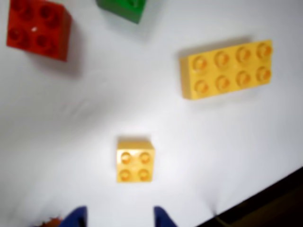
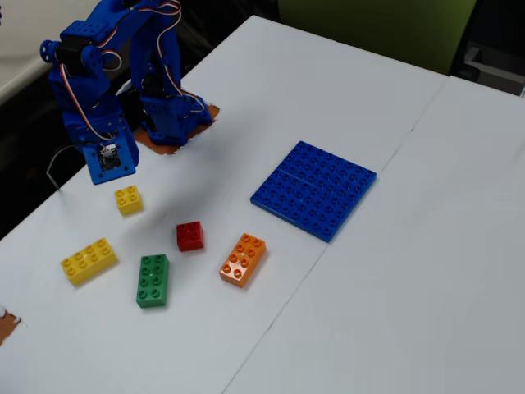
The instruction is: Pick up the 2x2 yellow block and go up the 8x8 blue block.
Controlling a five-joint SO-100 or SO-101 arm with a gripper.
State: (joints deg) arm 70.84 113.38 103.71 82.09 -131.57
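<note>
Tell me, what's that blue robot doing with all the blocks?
The blue robot arm hangs over the small yellow block, the four-stud one. Its tool is open and hasn't touched the block yet. The big flat blue plate lies farther along the white table with nothing on it. A long yellow brick, a red one, a green one and an orange one sit nearby.
</note>
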